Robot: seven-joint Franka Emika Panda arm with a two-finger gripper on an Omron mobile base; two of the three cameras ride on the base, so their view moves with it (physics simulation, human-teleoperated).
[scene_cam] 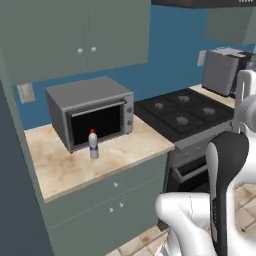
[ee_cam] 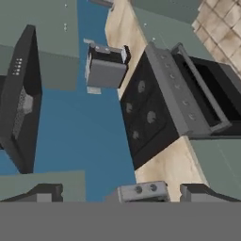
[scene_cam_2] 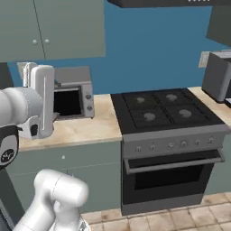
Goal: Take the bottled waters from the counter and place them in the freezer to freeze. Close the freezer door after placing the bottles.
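Observation:
One bottled water point(scene_cam: 93, 144), small and clear with a red cap, stands upright on the beige counter point(scene_cam: 55, 167) just in front of the grey boxy oven. A dark grey slab point(scene_cam: 12, 195) at the counter's left end looks like the freezer's side; the freezer door is out of view. My arm rises at the right of the left base view, well away from the bottle. In the hand view my gripper point(ee_cam: 123, 194) is open, fingertips point(ee_cam: 47, 192) wide apart with nothing between them. It faces the stove and the blue wall from above.
A grey microwave-like oven point(scene_cam: 90, 112) sits at the back of the counter point(scene_cam_2: 90, 126). To the right is a black stove point(scene_cam: 185, 115) point(scene_cam_2: 167, 110) point(ee_cam: 146, 113), then a grey coffee machine. Grey-green wall cabinets point(scene_cam: 75, 35) hang above.

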